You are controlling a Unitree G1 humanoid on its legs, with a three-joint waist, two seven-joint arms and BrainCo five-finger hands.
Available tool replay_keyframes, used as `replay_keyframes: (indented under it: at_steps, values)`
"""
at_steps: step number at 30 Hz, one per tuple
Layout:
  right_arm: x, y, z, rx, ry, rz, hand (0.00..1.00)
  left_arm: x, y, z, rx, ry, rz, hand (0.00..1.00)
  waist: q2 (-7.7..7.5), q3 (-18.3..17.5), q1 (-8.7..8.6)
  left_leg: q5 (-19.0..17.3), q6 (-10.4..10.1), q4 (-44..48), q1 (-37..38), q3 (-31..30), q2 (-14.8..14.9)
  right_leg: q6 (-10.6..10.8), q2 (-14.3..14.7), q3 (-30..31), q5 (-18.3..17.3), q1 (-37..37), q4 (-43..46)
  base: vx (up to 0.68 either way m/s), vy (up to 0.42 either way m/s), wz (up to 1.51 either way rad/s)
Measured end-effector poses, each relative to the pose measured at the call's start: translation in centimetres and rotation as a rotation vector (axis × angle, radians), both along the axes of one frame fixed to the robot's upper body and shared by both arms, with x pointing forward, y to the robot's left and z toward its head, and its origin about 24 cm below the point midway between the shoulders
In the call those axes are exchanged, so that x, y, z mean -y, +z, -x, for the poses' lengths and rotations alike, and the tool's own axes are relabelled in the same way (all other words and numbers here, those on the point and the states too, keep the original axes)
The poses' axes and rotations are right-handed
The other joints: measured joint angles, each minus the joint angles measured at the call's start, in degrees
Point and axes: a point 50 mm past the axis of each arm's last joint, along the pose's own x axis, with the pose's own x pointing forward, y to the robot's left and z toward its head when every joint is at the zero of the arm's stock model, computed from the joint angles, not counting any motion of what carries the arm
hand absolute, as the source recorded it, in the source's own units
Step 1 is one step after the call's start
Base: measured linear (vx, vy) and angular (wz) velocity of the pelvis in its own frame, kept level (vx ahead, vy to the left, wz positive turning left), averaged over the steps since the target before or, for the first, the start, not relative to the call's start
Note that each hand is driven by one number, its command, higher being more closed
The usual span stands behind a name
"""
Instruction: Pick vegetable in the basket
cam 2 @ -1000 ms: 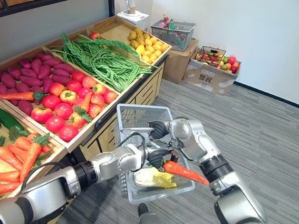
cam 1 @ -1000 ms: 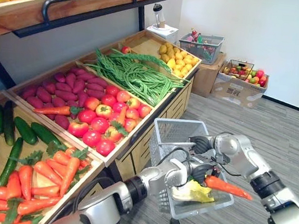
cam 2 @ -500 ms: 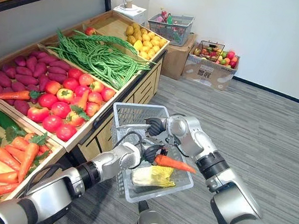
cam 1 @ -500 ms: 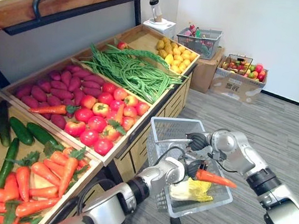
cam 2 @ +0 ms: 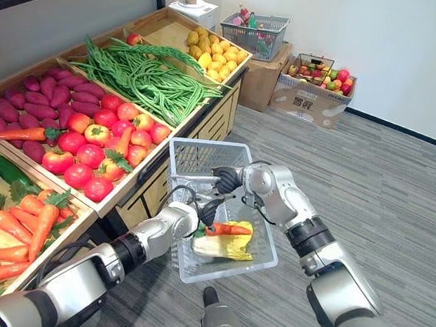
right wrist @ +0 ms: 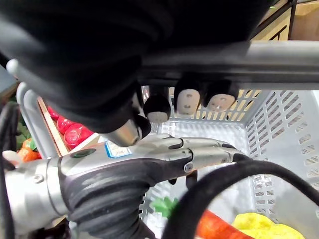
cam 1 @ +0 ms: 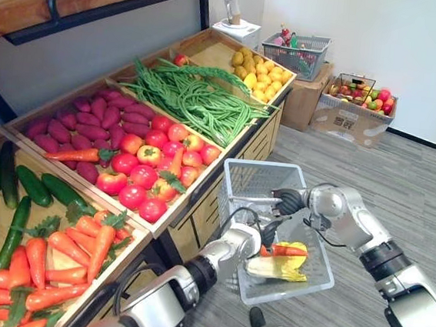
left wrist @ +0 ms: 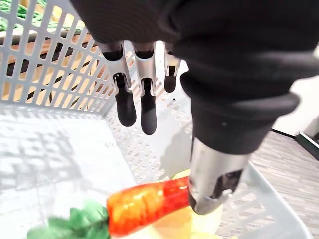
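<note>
Basket [cam 2: 197,158] hangs just in front of the produce stand [cam 2: 213,120], over grey floor [cam 2: 400,196].

Right hand [cam 1: 290,204]: fingers curled round the basket's handle [right wrist: 279,57], carrying it.

Carrot [cam 2: 228,229] is inside the basket, in the half nearer the robot. It lies on top of a yellow vegetable [cam 2: 225,247]. Its long axis runs crosswise, near level, with the leafy end toward the stand and the thin tip toward the open floor side.

Left hand [cam 1: 267,233] reaches down inside the basket. Its fingers [left wrist: 148,107] are straight and spread, above the carrot and clear of it. The thumb [left wrist: 214,174] is over the carrot's thick half; contact cannot be told.

Room: the far half of the basket floor is bare mesh. The basket's walls stand close on both sides of the left hand. To the robot's right and ahead lies open floor; to the left, the stand's front is just beside the basket's side.
</note>
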Motion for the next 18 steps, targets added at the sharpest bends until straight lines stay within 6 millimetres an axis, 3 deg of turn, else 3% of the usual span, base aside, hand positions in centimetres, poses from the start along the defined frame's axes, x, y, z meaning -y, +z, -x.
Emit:
replay_keyframes:
  at_steps: [10,18]
  values:
    - [0.4,-0.2,-0.2,-0.008,-0.021,-0.003,1.0,-0.1,-0.3,0.0,-0.018,0.028,-0.004,0.0,-0.03,0.0,0.0,0.0,0.0,0.0,0.0,-0.2,0.0,0.0,-0.1,-0.1,0.0,0.1,0.0,0.0,0.0,0.0]
    - [1.3,0.0,-0.6,-0.013,-0.078,-0.031,1.0,0.7,1.0,-0.1,-0.011,0.002,0.098,0.0,-0.17,0.5,0.11,0.1,0.2,0.0,-1.1,-1.5,0.1,0.0,-0.6,-1.4,0.0,0.2,-0.3,-0.01,0.01,0.09]
